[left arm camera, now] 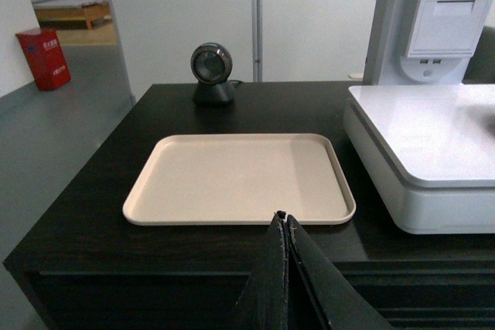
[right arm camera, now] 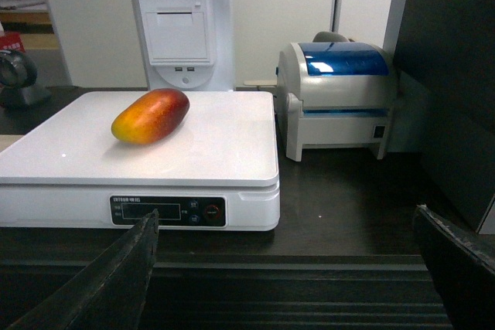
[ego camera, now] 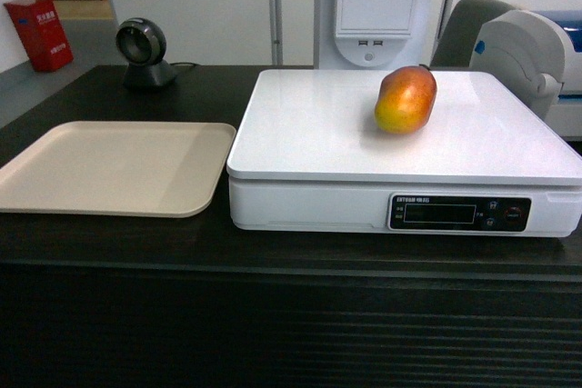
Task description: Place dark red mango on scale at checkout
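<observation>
Mango, dark red (ego camera: 406, 100) fading to orange-yellow, lies on its side on the glossy top of the white scale (ego camera: 309, 147), toward the rear right and free of any grip. From the left, a beige tray (ego camera: 109, 168) sits on the dark tabletop (ego camera: 291, 256) just beside the scale, with a round black scanner (ego camera: 144, 52) behind it. The left gripper (left arm camera: 285, 226) shows its fingers pressed together over the tabletop's front edge. The right gripper (right arm camera: 286, 268) has its fingers spread wide, holding nothing, in front of the scale. A white-and-blue printer (right arm camera: 338, 98) stands right of the scale.
</observation>
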Tool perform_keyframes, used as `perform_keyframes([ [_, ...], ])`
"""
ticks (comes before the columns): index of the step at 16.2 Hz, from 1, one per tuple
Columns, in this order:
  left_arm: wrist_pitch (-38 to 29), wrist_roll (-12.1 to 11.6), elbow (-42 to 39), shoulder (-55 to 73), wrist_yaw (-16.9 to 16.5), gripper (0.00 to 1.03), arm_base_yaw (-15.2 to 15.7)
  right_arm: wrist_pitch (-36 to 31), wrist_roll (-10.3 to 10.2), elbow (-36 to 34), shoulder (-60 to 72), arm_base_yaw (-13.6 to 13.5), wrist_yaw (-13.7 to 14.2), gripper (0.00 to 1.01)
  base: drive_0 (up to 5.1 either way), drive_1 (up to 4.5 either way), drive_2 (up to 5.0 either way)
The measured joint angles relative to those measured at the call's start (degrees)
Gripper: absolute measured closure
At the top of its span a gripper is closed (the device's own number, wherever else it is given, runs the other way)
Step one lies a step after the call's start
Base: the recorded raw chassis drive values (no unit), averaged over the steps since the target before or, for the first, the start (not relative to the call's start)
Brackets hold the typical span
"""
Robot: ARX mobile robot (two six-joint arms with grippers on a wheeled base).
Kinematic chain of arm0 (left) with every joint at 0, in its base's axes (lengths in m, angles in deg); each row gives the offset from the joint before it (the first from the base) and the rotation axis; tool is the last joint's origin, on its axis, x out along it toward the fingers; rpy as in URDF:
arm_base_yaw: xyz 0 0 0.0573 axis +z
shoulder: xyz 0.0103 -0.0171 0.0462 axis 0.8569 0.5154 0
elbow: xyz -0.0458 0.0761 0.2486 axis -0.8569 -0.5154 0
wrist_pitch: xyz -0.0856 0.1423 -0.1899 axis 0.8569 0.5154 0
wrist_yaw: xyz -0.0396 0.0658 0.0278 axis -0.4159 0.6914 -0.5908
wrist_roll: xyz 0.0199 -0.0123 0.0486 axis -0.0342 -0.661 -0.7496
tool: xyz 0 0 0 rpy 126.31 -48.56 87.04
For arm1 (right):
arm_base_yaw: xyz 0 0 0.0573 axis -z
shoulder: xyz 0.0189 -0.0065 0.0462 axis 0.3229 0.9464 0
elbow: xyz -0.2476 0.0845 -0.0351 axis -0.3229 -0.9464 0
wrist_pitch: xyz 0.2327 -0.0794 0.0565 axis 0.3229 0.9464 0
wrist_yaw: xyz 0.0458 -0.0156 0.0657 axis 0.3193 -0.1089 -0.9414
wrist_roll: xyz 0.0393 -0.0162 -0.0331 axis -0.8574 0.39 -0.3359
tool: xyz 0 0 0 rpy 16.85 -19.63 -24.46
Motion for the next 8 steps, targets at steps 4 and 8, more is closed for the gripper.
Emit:
perform_keyframes([
  [4,4.3,0.0,0.0,-5.3,0.0,1.01,0.0,0.0,0.0,0.0,0.0,0.0,0.0,0.03,0.0,0.00,0.0],
  [8,7.9,0.0,0.0,-8.8,0.0,1.01,0.0,0.0,0.0,0.0,0.0,0.0,0.0,0.03,0.0,0.00,0.0],
])
